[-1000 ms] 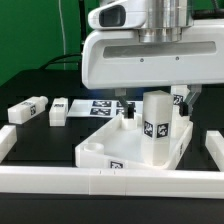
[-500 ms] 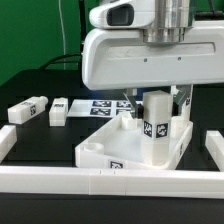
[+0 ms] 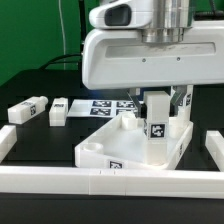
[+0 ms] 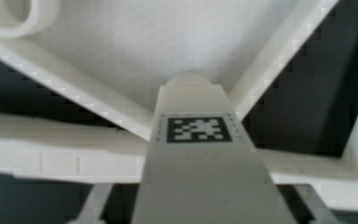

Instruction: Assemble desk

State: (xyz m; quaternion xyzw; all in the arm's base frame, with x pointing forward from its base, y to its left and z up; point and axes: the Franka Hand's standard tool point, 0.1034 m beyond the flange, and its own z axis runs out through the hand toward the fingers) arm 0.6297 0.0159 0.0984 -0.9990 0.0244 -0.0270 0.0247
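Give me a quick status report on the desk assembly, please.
Gripper shut on upright leg. Leg at tabletop corner, seating unclear. Spare legs lie off at the exterior view's left, nothing in the way.

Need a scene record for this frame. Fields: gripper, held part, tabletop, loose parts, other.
gripper: gripper shut on the upright leg
held part: upright leg stands inside the tabletop, at its corner toward the exterior view's right; whether it is seated cannot be told
tabletop: flat on the table, rim up
loose parts: outer leg and inner leg lie at the exterior view's left, apart from the tabletop
other: marker board behind the tabletop; border rail in front
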